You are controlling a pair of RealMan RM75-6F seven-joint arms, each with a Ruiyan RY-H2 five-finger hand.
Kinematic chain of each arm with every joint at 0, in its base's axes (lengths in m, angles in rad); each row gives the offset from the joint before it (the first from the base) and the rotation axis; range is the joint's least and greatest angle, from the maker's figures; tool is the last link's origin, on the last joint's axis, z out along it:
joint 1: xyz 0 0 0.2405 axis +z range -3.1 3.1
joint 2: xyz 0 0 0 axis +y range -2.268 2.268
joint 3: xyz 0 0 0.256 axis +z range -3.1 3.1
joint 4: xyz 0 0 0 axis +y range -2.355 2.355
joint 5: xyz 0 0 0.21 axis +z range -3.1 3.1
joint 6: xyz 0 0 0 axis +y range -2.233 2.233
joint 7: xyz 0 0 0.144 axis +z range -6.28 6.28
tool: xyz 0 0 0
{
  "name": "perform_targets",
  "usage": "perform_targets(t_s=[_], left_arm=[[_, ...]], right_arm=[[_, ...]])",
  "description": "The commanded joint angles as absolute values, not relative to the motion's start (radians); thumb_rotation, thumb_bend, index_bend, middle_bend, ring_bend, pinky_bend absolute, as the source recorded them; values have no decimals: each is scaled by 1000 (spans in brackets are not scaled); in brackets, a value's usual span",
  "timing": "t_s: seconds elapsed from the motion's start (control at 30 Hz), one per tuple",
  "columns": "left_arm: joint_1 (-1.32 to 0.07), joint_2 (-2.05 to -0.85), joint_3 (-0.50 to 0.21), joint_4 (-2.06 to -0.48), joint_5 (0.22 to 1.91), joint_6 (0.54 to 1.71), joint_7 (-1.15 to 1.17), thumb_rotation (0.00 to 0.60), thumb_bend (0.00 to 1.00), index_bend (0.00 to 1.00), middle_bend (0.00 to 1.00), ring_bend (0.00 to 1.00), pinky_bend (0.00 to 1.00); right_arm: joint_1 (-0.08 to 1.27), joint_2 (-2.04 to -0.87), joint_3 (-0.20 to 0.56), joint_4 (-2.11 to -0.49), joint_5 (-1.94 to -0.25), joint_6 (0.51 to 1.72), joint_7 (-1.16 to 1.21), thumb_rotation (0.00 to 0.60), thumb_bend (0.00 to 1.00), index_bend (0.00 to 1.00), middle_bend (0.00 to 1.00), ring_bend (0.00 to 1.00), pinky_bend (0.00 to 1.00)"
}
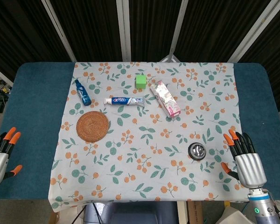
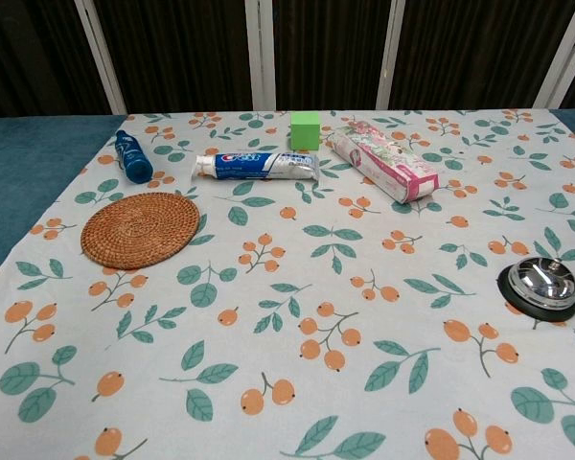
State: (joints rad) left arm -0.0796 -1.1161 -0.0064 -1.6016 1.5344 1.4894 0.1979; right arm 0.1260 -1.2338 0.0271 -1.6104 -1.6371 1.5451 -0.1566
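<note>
My left hand (image 1: pixel 1 156) hovers at the table's left edge over blue cloth, fingers apart and holding nothing. My right hand (image 1: pixel 245 161) stands at the right front, also empty with fingers spread, nearest to a small metal call bell (image 1: pixel 197 150) (image 2: pixel 539 286). Neither hand shows in the chest view. On the patterned cloth lie a round woven coaster (image 1: pixel 92 125) (image 2: pixel 140 230), a small blue bottle (image 1: pixel 82 92) (image 2: pixel 132 156), a toothpaste tube (image 1: pixel 125 101) (image 2: pixel 257 166), a green cube (image 1: pixel 140 81) (image 2: pixel 305 129) and a pink-white box (image 1: pixel 165 98) (image 2: pixel 382 161).
A white cloth with orange fruit and green leaves (image 1: pixel 144 163) covers the middle of the blue table (image 1: pixel 39 93). Dark curtains with pale frame bars (image 1: pixel 123 28) stand behind the far edge.
</note>
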Motion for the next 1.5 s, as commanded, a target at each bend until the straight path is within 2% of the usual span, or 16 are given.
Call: perform_targets(t_s=[0.03, 0.57, 1.17, 1.23, 1.4, 1.5], left_arm=[[-80, -1113, -3, -1604, 1539, 1488, 202, 600, 0, 0, 0, 0, 0], [-77, -1114, -5, -1606, 1537, 1492, 188, 600, 0, 0, 0, 0, 0], [-76, -1112, -4, -1607, 1536, 1490, 185, 600, 0, 0, 0, 0, 0], [-77, -1113, -4, -1608, 1535, 1488, 185, 600, 0, 0, 0, 0, 0], [-78, -1114, -4, -1610, 1534, 1485, 189, 600, 0, 0, 0, 0, 0], [-78, -1114, -4, -1612, 1534, 1485, 190, 600, 0, 0, 0, 0, 0]], right_arm=[[125, -1234, 26, -1617, -1626, 1535, -161, 600, 267, 0, 0, 0, 0], [131, -1227, 8, -1660, -1606, 1471, -188, 600, 267, 0, 0, 0, 0], [131, -1235, 9, -1660, -1611, 1466, -204, 600, 266, 0, 0, 0, 0], [135, -1238, 7, -1660, -1610, 1455, -208, 600, 300, 0, 0, 0, 0], [158, -1258, 1, -1672, -1591, 1391, -249, 600, 607, 0, 0, 0, 0], [174, -1277, 1, -1669, -1573, 1351, -293, 600, 697, 0, 0, 0, 0]])
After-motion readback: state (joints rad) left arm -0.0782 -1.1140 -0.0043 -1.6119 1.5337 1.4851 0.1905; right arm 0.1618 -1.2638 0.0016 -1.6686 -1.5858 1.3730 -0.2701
